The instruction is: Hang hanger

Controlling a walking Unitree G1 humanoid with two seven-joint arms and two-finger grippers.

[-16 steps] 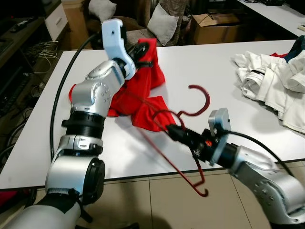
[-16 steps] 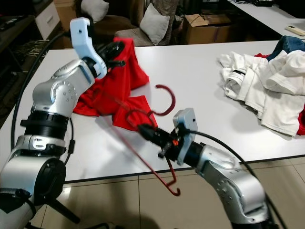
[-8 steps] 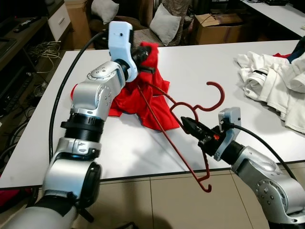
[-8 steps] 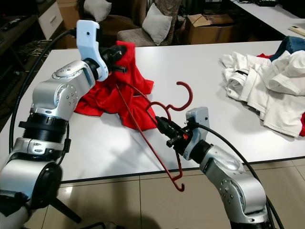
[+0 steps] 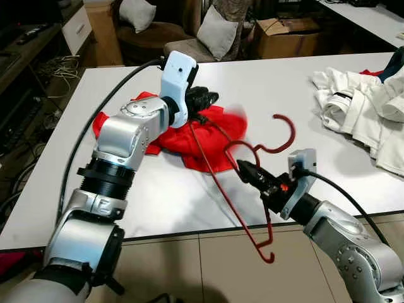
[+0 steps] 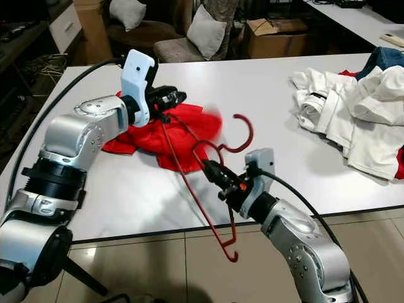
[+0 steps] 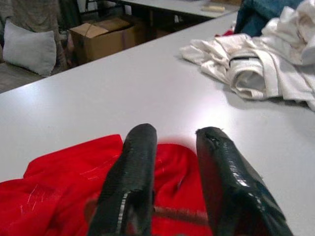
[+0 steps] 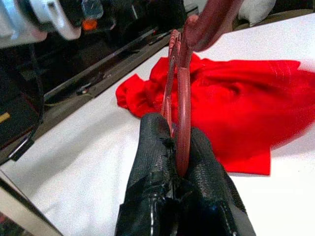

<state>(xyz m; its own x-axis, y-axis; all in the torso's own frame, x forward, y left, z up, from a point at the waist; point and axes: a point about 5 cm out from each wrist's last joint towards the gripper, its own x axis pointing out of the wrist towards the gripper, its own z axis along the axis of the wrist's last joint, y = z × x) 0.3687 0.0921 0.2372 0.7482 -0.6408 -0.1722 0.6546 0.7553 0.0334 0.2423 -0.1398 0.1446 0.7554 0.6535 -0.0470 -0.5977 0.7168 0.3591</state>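
My right gripper is clamping the red hanger at the table's front edge. White clothes are lying well apart. My left gripper, seemingly parted, is now dropping the red garment, earlier lifted.

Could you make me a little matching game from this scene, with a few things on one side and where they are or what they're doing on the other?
Things:
1. red hanger
2. red garment
3. white clothes
4. cardboard box

States:
A. heaped on the table's far right
B. on the floor beyond the table
C. pinched in the right gripper
D. lying crumpled under the left gripper

Pairs: 1-C, 2-D, 3-A, 4-B
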